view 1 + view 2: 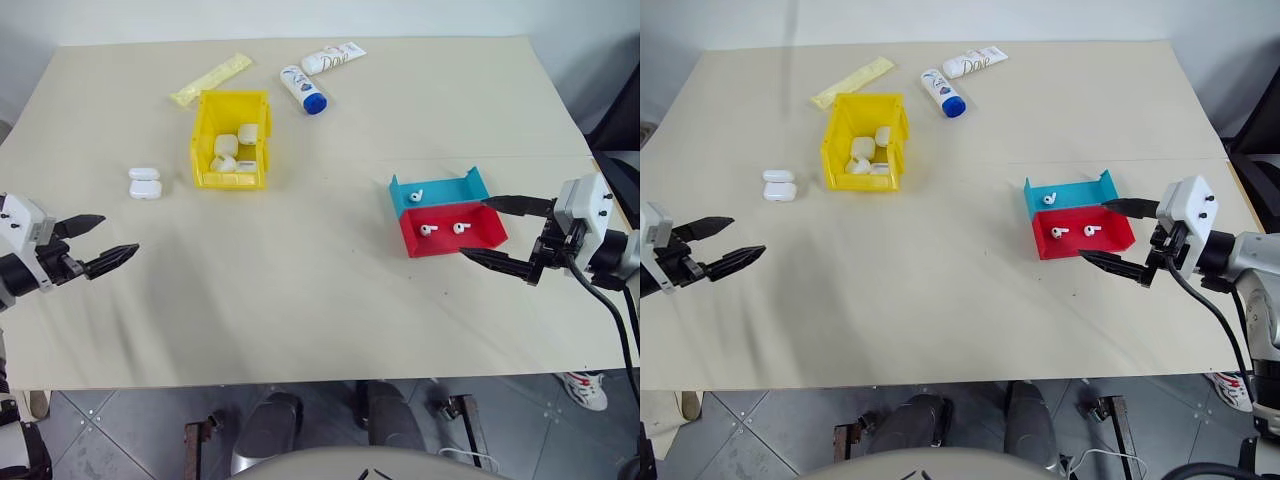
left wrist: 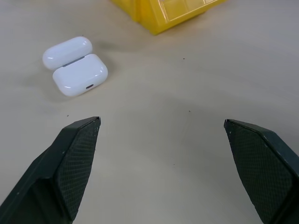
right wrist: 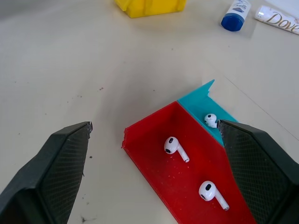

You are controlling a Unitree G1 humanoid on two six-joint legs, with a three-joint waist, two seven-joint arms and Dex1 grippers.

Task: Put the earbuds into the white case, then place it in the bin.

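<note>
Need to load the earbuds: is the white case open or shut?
Open. The case lies on the table with its lid flipped back beside the body.

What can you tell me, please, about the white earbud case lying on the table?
The white case is a small, glossy, rounded plastic charging case with its hinged lid flipped open, so lid and body lie side by side. A small dark port shows on the body's end. It rests on the beige table, beside the yellow bin but apart from it. Nothing else touches it.

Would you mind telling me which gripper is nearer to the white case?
Left. The open left gripper sits just short of the white case; the open right gripper is across the table beside the red tray.
</note>
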